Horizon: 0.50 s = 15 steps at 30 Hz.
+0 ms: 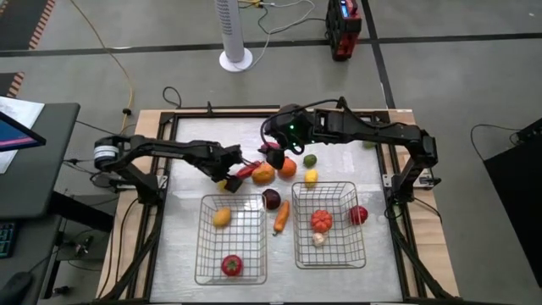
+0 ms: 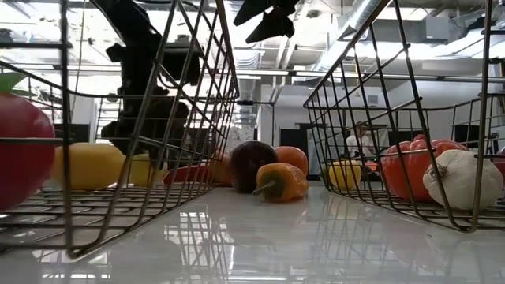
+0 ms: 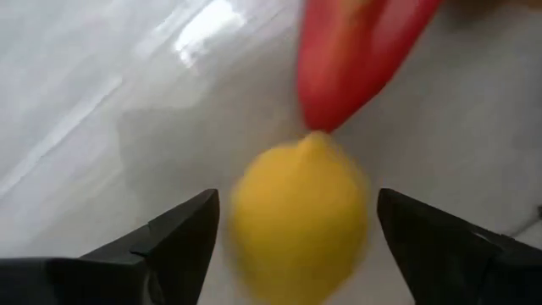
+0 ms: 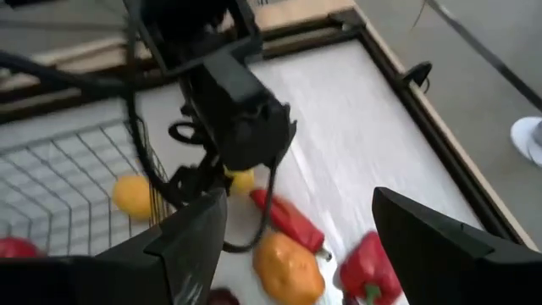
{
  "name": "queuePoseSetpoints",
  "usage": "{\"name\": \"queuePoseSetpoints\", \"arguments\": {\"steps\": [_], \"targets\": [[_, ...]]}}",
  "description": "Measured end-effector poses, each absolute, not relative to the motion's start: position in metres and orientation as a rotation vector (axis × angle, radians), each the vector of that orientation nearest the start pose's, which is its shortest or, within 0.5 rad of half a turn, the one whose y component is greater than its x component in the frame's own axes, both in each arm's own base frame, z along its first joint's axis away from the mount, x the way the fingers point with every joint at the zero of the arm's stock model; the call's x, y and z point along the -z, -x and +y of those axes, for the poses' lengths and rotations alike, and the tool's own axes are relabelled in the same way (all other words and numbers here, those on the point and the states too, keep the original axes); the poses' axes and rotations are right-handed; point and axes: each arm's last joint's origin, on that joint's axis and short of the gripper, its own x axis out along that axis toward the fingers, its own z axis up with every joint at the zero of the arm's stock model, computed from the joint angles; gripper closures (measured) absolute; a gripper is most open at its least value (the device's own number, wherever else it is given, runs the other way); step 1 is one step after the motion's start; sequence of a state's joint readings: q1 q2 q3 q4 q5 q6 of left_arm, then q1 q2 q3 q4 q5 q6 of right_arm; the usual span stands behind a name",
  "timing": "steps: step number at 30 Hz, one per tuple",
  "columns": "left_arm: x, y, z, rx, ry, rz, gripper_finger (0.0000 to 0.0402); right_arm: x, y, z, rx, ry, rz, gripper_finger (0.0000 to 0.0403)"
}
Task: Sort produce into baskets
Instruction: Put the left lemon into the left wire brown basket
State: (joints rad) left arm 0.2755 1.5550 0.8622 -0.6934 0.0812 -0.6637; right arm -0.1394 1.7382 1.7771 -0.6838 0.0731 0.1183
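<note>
My left gripper (image 1: 225, 180) is low over the table, open, its fingers on either side of a yellow lemon (image 3: 298, 220) that lies on the table (image 1: 223, 184); I see no touch. A red chili (image 1: 244, 170) lies just beyond the lemon. My right gripper (image 1: 275, 146) hangs open and empty above a red pepper (image 1: 275, 158) and an orange (image 1: 288, 167). The left wire basket (image 1: 203, 254) holds a yellow fruit (image 1: 221, 217) and a red round (image 1: 231, 265). The right wire basket (image 1: 298, 254) holds an orange-red round (image 1: 321, 220) and white garlic (image 1: 318, 239).
Loose on the table are an orange-yellow fruit (image 1: 263, 175), a green round (image 1: 310, 159), a small yellow round (image 1: 311, 176), a dark purple round (image 1: 271, 199) and an orange pepper between the baskets. A red round (image 1: 358, 215) sits at the right basket's right side.
</note>
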Motion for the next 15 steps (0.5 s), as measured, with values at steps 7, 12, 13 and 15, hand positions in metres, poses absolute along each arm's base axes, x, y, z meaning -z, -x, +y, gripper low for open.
{"name": "queuePoseSetpoints", "arguments": {"steps": [7,12,13,15], "targets": [[-0.168,-0.260,0.072,-0.613,0.754,1.286,0.0176,-0.369,-0.374,-0.060,0.239,-0.097,0.721,0.0082],[-0.180,-0.262,0.080,-0.607,0.713,1.287,0.0220,-0.367,-0.371,-0.065,0.246,-0.105,0.745,0.0082],[-0.185,-0.262,0.081,-0.601,0.707,1.276,0.0222,-0.367,-0.371,-0.065,0.243,-0.106,0.749,0.0082],[-0.198,-0.261,0.085,-0.599,0.703,1.243,0.0223,-0.369,-0.367,-0.067,0.245,-0.116,0.752,0.0082]]}}
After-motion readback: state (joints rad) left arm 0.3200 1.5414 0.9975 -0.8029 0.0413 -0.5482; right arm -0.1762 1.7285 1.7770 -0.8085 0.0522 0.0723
